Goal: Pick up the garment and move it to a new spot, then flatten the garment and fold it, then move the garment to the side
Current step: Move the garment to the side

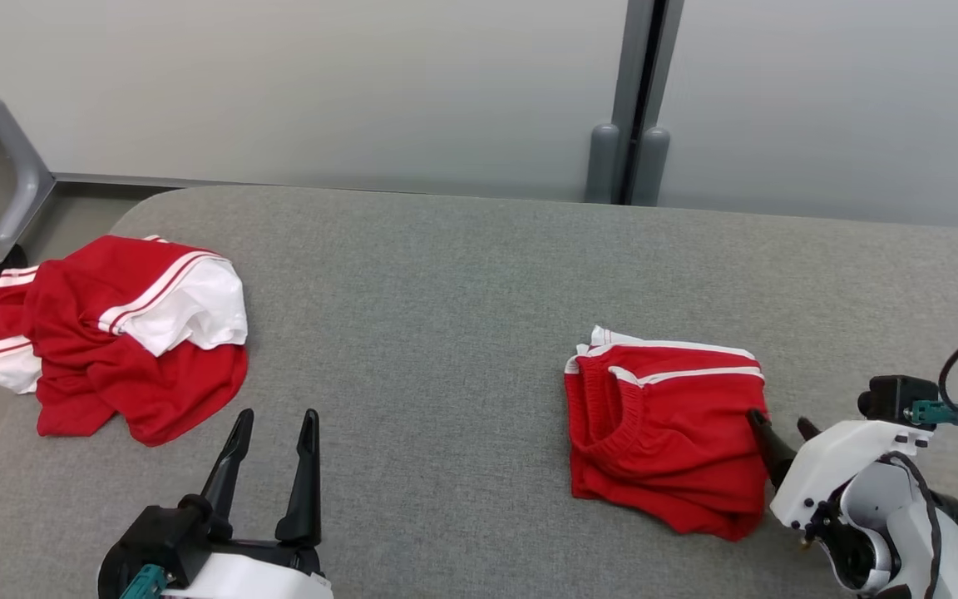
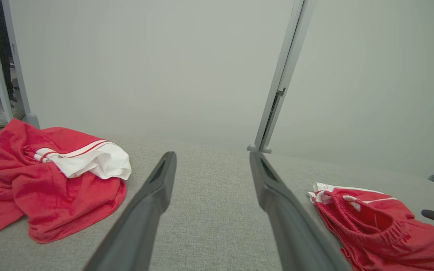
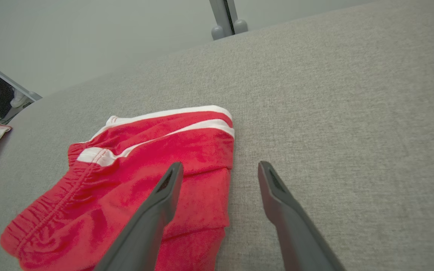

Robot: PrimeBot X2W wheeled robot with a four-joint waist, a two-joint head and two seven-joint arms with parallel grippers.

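Observation:
Folded red shorts with white stripes (image 1: pixel 666 433) (image 2: pixel 371 222) (image 3: pixel 141 169) lie on the grey table's right half. My right gripper (image 1: pixel 781 424) (image 3: pixel 219 169) is open at their right edge, one finger (image 3: pixel 164 195) over the red cloth, the other finger (image 3: pixel 273 192) over bare table. A crumpled red and white garment (image 1: pixel 113 333) (image 2: pixel 51 180) lies at the table's left end, partly over the edge. My left gripper (image 1: pixel 275 420) (image 2: pixel 211 165) is open near the front left, empty, just right of that heap.
The grey fabric-covered table (image 1: pixel 446 291) (image 3: pixel 333 94) fills the scene, with bare cloth between the two garments. Behind it stands a pale wall with a grey post (image 1: pixel 633 100). A metal frame leg with a caster (image 1: pixel 9 191) stands on the floor at the far left.

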